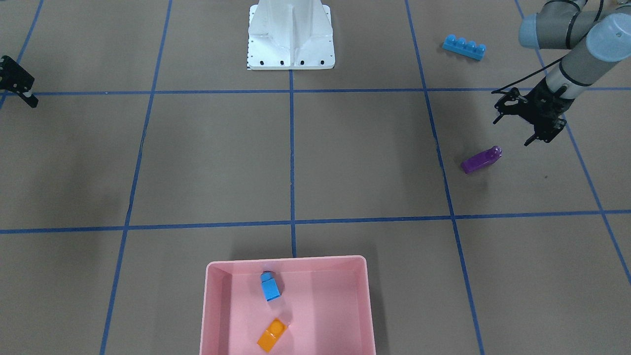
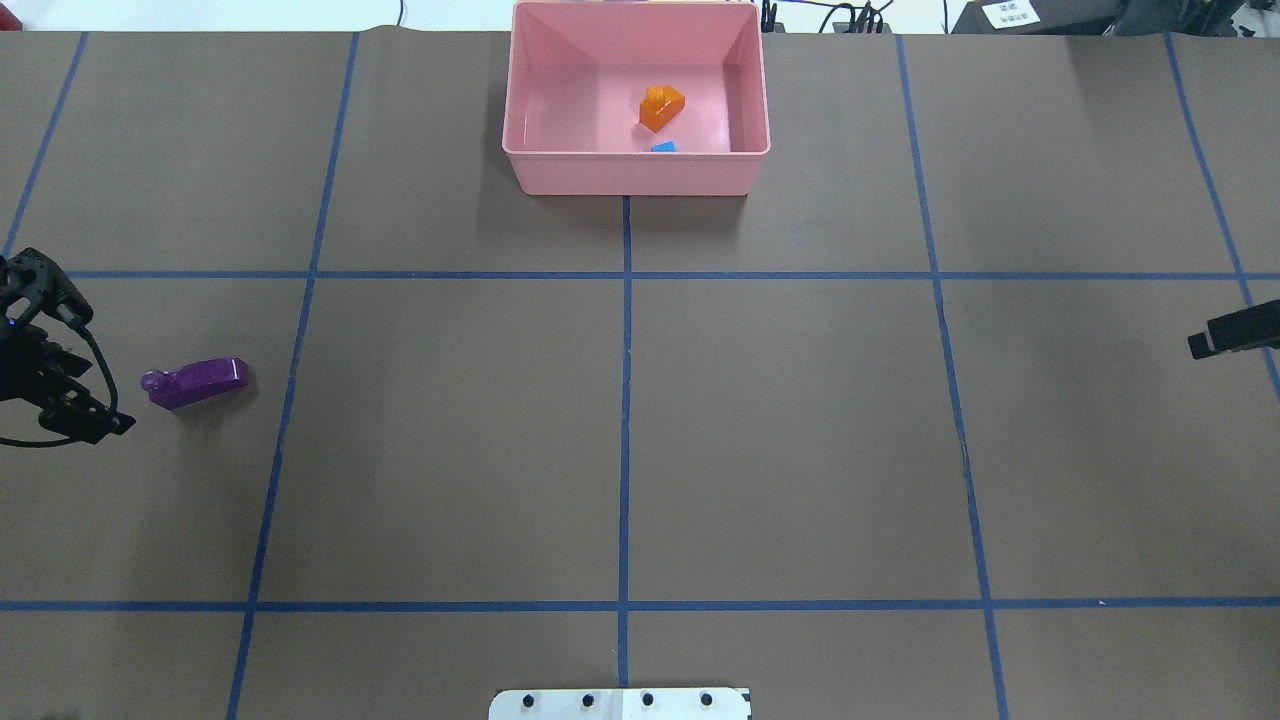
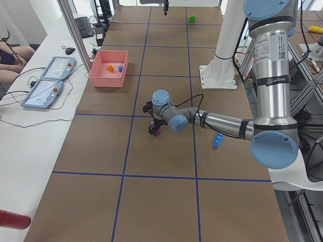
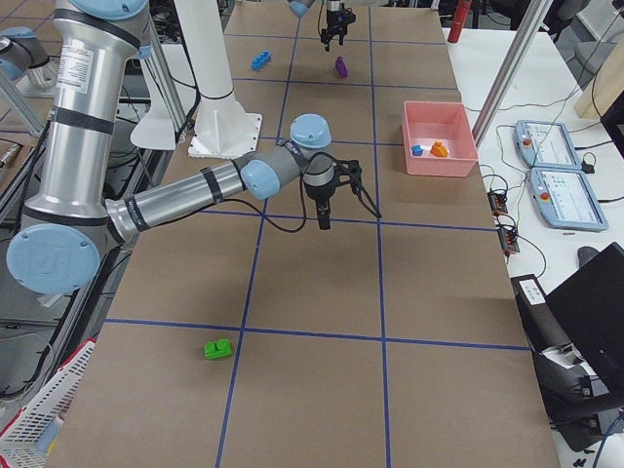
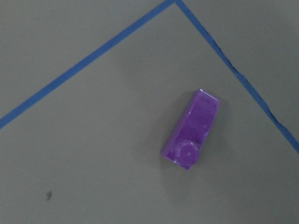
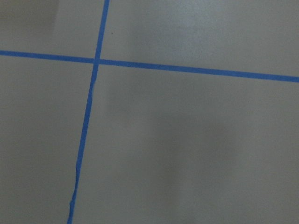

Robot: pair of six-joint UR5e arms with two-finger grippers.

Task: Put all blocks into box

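The left tool (image 1: 511,132) hangs wide open just beside the purple block (image 1: 481,159) on the counter (image 1: 345,162) (far from the pink box (image 1: 212,305)). Shutting off-centre could push the block away.

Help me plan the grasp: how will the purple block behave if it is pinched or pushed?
The purple block looks like rigid moulded plastic, so it should probably keep its shape under a pinch. It is small, so it is likely light. It lies flat on the table, so a push would probably make it slide or pivot rather than roll. Its glossy sides may be a little slippery.
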